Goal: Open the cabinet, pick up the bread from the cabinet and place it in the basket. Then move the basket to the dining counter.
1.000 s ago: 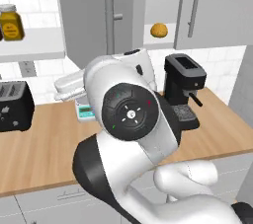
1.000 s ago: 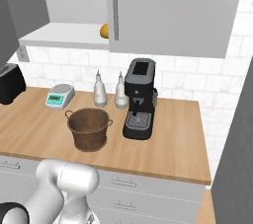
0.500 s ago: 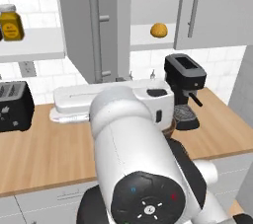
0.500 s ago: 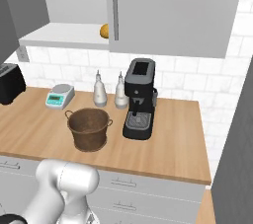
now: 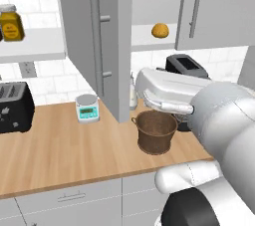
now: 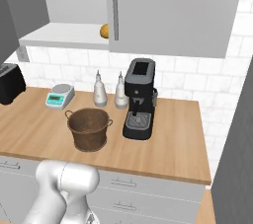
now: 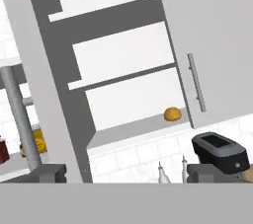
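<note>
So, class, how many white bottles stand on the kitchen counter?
2: one white bottle and a second stand side by side against the backsplash, between the scale and the coffee machine.

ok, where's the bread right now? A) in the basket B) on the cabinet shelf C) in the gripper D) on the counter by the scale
B: the bread sits on the white shelf inside the open cabinet, well above the basket, which stands on the counter with nothing visible inside it.

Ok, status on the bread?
End effector open, empty. Left cabinet door swung open. Bread on shelf, untouched. Basket waiting on counter.
</note>
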